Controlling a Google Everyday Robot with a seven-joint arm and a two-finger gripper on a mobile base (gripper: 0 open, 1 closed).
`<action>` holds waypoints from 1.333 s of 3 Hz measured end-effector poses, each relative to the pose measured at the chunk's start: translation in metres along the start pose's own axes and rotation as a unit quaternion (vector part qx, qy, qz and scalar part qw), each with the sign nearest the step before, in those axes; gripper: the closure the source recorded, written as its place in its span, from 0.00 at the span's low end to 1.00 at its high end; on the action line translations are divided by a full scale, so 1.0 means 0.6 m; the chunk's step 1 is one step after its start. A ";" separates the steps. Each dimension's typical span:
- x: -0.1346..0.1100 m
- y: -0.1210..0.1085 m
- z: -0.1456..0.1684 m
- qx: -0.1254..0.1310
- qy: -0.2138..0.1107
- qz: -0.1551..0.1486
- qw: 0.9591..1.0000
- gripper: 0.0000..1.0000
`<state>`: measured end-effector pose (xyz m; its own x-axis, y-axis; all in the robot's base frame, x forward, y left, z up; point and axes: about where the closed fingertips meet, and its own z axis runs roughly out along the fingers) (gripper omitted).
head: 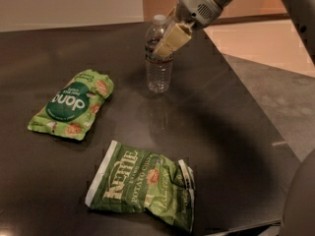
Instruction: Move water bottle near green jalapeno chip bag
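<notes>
The water bottle (pixel 159 68), clear with a white cap and a dark label band, is held upright just above the dark table (pixel 221 132) at the back centre. My gripper (pixel 170 39) reaches down from the upper right and sits at the bottle's upper body, overlapping its label band. The green jalapeno chip bag (pixel 142 187), dark green with white "Kettle Potato Chips" lettering, lies flat near the table's front edge, well in front of the bottle.
A lighter green bag with a dark green circle (pixel 73 103) lies at the left of the table. The table's right edge runs diagonally, with grey floor (pixel 280 97) beyond it. Part of my own body (pixel 300 200) fills the lower right corner.
</notes>
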<state>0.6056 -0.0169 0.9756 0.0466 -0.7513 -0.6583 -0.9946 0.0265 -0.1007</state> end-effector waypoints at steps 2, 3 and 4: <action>-0.016 0.116 0.006 -0.039 0.004 -0.065 0.997 1.00; -0.013 0.161 0.025 -0.056 0.008 -0.093 0.994 1.00; -0.013 0.200 0.041 -0.071 0.006 -0.120 0.990 1.00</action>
<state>0.4880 0.0085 0.9505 0.2825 -0.7322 -0.6197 -0.9582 -0.2461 -0.1460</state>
